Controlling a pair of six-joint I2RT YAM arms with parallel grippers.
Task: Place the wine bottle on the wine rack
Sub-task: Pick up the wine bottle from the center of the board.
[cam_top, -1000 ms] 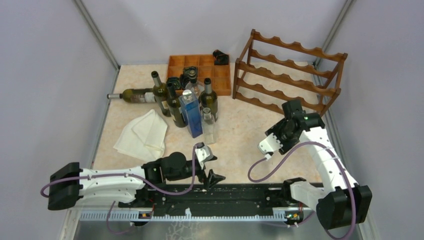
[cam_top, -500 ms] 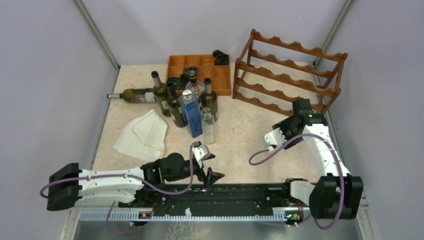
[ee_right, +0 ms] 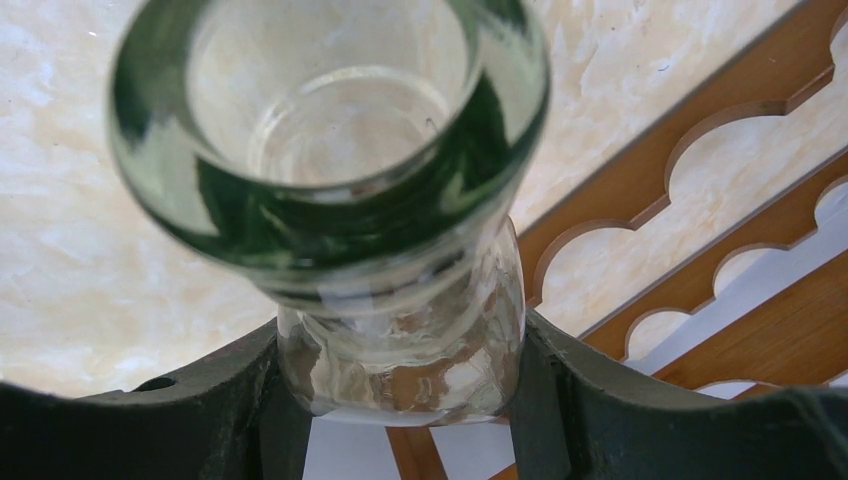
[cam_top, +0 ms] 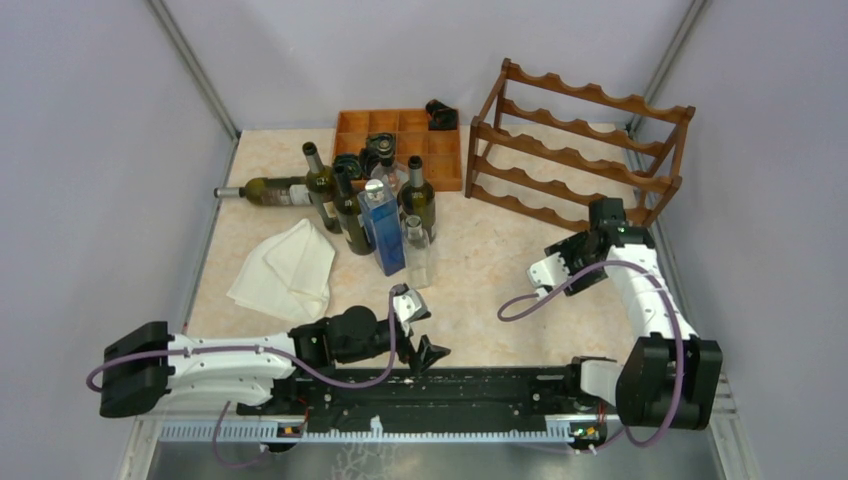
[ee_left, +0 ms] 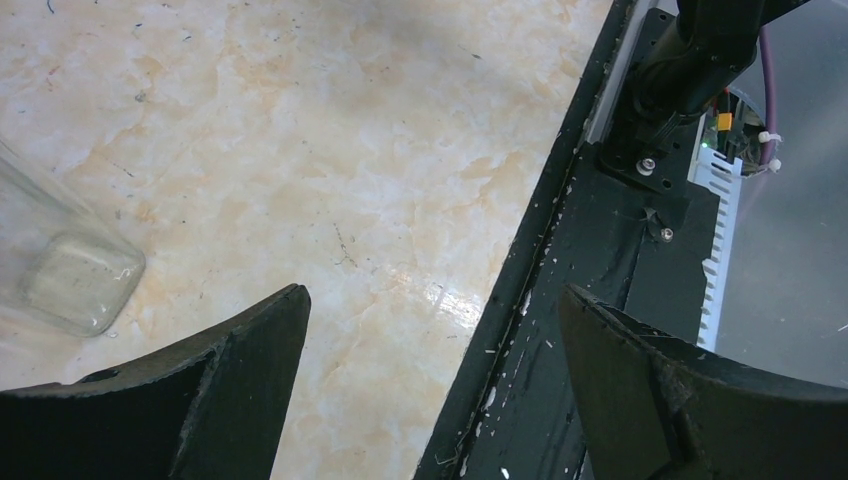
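In the right wrist view a clear glass wine bottle with a green-tinted rim fills the frame, seen end-on. My right gripper is shut on its clear body, one finger on each side. The reddish-brown wine rack with scalloped rails lies just behind the bottle. From above, the right gripper sits at the lower right end of the wine rack; the held bottle is hard to make out there. My left gripper stands open and empty low over the table's near edge.
A cluster of dark green bottles, a blue bottle and a clear bottle stands mid-table, with one bottle lying flat. A white cloth, an orange compartment tray and the black base rail are nearby.
The right arm has come down a little, keeping its gripper and the bottle at the rack's lower right end. The left arm has barely shifted.
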